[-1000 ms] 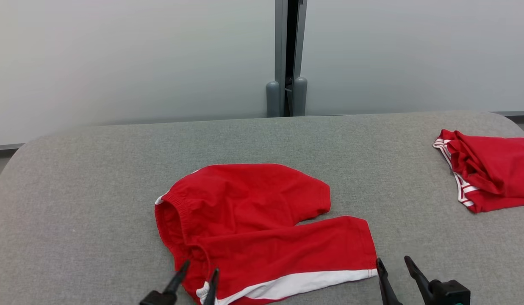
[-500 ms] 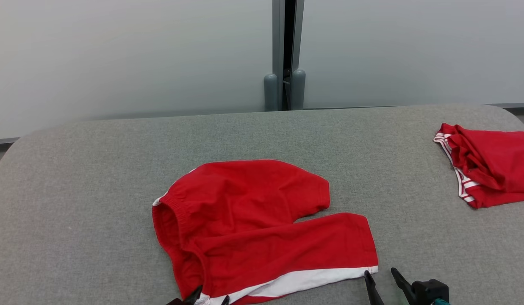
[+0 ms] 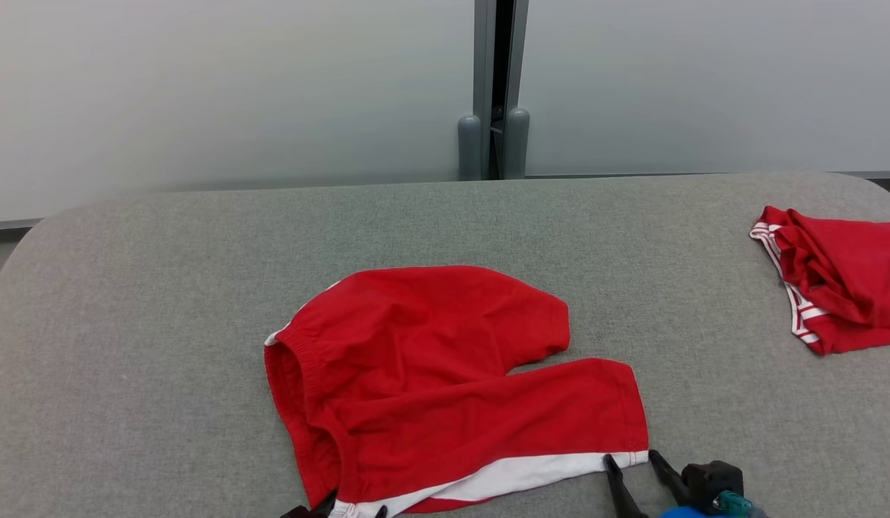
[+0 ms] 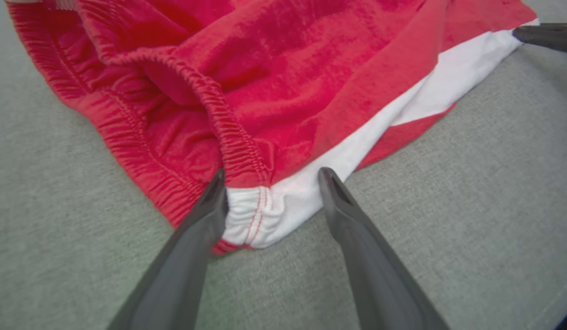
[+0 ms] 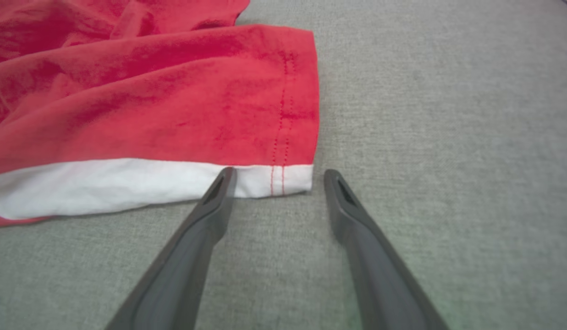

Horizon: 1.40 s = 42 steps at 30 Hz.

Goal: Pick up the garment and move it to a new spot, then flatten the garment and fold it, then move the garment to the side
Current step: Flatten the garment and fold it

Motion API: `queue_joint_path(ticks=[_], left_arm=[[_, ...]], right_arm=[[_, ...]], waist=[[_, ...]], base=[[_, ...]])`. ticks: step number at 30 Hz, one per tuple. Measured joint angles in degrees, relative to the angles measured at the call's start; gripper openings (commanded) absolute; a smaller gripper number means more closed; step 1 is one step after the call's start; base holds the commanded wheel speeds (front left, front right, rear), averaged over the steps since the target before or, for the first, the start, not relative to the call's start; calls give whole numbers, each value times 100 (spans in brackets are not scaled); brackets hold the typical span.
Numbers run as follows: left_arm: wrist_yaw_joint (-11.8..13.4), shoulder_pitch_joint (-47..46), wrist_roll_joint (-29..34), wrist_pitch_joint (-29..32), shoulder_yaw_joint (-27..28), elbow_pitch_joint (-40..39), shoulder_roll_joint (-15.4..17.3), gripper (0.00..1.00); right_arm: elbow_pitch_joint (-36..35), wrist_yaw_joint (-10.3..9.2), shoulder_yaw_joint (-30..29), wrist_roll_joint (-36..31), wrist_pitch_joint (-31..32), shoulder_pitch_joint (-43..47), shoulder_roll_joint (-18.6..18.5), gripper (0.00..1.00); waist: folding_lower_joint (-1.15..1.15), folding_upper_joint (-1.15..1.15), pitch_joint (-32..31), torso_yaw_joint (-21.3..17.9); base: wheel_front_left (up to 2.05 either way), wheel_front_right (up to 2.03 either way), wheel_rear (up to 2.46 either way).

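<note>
While the grey table point(image 3: 128, 324) holds the red shorts point(image 3: 430, 374) spread mid-surface, the left gripper point(image 4: 272, 174) and right gripper point(image 5: 279, 173), both wide open, have shifted to straddle the near waistband and hem corners, likely poised to pinch for folding.

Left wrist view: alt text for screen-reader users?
Open left gripper straddles the white-trimmed waistband corner of red shorts lying on a grey fabric surface. A white stripe runs along the shorts' edge toward the upper right.
</note>
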Motion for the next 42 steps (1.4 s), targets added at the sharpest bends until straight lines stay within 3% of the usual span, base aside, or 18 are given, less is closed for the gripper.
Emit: queue_joint_path(ticks=[3, 4, 5, 6, 7, 8, 16, 26, 32, 42], left_arm=[[-1, -43, -58, 0, -55, 30, 21, 100], [-1, -48, -107, -1, -74, 48, 23, 100], [-1, -53, -168, -7, -107, 73, 24, 95], [-1, -63, -213, -14, -130, 85, 26, 58], [-1, -70, -266, -14, -152, 93, 30, 7], [-1, -82, -312, -14, -188, 97, 38, 0], [-1, -96, -550, -8, -313, -192, 147, 0], [-3, -561, -675, -7, -174, -1005, 264, 0], [-11, -1820, -648, -7, -52, -1291, 360, 0], [-20, -4958, -746, 53, -9, -922, 655, 0]], right_arm=[[88, 0, 96, 76, 0, -107, 2, 100], [129, 0, 140, 126, 0, -132, 3, 58], [164, 0, 177, 182, -1, -154, 2, 30], [178, -1, 207, 237, -1, -170, 1, 9], [182, -1, 238, 278, -1, -187, 1, 4], [180, 0, 265, 296, -1, -205, 3, 0], [-94, 0, 279, 324, 3, -210, 10, 0], [-972, 0, 2, 207, 5, -608, -79, 0], [-1166, 0, 37, 147, 5, -1833, -344, 0], [-895, 0, 183, 223, 3, -4898, -644, 0]], waist=[[0, 0, 15, 17], [0, 0, 17, 23], [0, 0, 18, 28], [0, 0, 21, 31], [0, 0, 22, 32], [0, 0, 24, 32], [0, 0, 57, 19], [0, 0, 247, -17], [0, 0, 591, -72], [1, 0, 1589, -307]], base=[[0, 0, 0], [0, 0, 0], [0, 0, 0], [0, 0, 0], [0, 0, 0], [0, 0, 0], [0, 0, 0], [0, 0, 0], [0, 0, 0], [0, 0, 0]])
